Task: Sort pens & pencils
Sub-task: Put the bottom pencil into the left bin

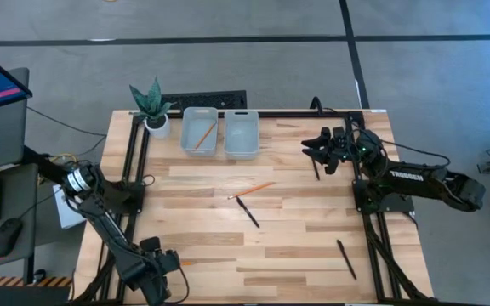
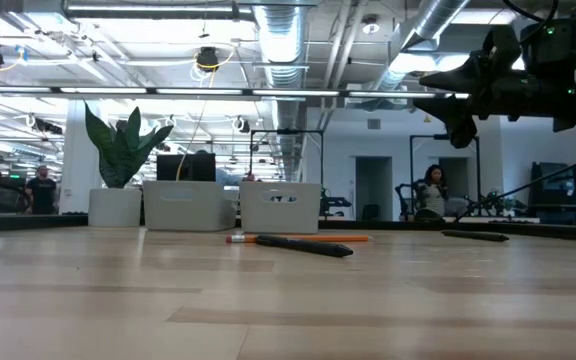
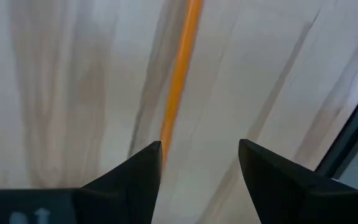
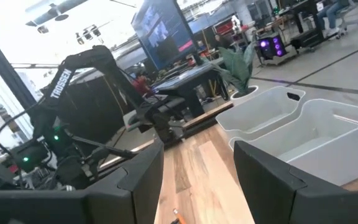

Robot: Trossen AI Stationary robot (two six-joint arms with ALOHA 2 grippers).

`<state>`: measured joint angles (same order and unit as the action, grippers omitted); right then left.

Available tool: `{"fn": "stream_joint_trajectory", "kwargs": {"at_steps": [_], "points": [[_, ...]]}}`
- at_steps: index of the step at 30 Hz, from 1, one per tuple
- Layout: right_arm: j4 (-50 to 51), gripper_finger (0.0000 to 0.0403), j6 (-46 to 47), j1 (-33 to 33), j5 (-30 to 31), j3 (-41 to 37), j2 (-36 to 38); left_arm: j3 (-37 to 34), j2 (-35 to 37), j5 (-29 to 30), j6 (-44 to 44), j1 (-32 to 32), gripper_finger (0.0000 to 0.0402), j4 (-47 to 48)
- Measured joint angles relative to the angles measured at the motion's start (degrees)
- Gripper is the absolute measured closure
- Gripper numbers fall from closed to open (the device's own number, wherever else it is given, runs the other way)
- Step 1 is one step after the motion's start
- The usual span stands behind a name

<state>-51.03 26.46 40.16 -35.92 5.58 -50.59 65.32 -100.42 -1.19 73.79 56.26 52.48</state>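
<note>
1. Right, the orange pencil (image 3: 180,74) lies on the table (image 1: 304,246) directly under the left gripper (image 3: 199,163), running lengthwise ahead, just inside one spread finger.
2. The right gripper (image 1: 316,146), also spread, hovers well apart.

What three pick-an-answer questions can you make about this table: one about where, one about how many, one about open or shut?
1. Which bin holds a pencil? A the bin by the plant; B the other one; C neither.
2. How many pens lie on the table? A one; B three; C five.
3. The left gripper is: A shut on a pen; B open; C holding the plant.

Answers: A, an orange stick lies inside it; B, three black sticks show from above; B, its jaws stand apart.
</note>
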Motion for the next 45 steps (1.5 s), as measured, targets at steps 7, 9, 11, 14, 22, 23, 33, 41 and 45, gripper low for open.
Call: {"fn": "stream_joint_trajectory", "kwargs": {"at_steps": [7,9,11,14,22,23,33,41,45], "points": [[0.0,0.0186,0.0,0.1,0.0,0.0,0.0,-1.8,0.0,0.9,-1.0,0.4,0.0198,-0.1],[0.0,0.0186,0.0,0.1,0.0,0.0,0.0,-1.8,0.0,2.5,-2.5,0.7,0.0198,0.9],[0.0,0.0186,0.0,0.1,0.0,0.0,0.0,-1.8,0.0,4.1,-2.9,1.1,0.0198,1.6],[0.0,0.0186,-0.1,0.1,0.0,0.0,0.0,-1.8,0.0,4.4,-2.6,1.3,0.0198,1.5],[0.0,0.0186,-1.6,0.0,0.0,0.0,0.0,-1.8,0.0,2.0,-2.4,1.3,0.0198,0.1],[0.0,0.0186,-1.6,0.0,0.0,0.0,0.0,-1.8,0.0,2.0,-2.3,1.3,0.0198,0.1],[0.0,0.0186,-1.6,0.0,0.0,0.0,0.0,-3.7,0.0,0.9,1.4,1.1,0.0198,-2.4],[-0.3,0.0186,-1.6,0.0,0.2,0.0,0.0,-7.6,0.0,0.0,4.8,0.6,0.0198,-9.2],[-0.3,0.0186,-1.6,0.0,0.2,0.0,0.0,-7.6,0.0,0.0,4.4,0.6,0.0198,-7.3]]}}
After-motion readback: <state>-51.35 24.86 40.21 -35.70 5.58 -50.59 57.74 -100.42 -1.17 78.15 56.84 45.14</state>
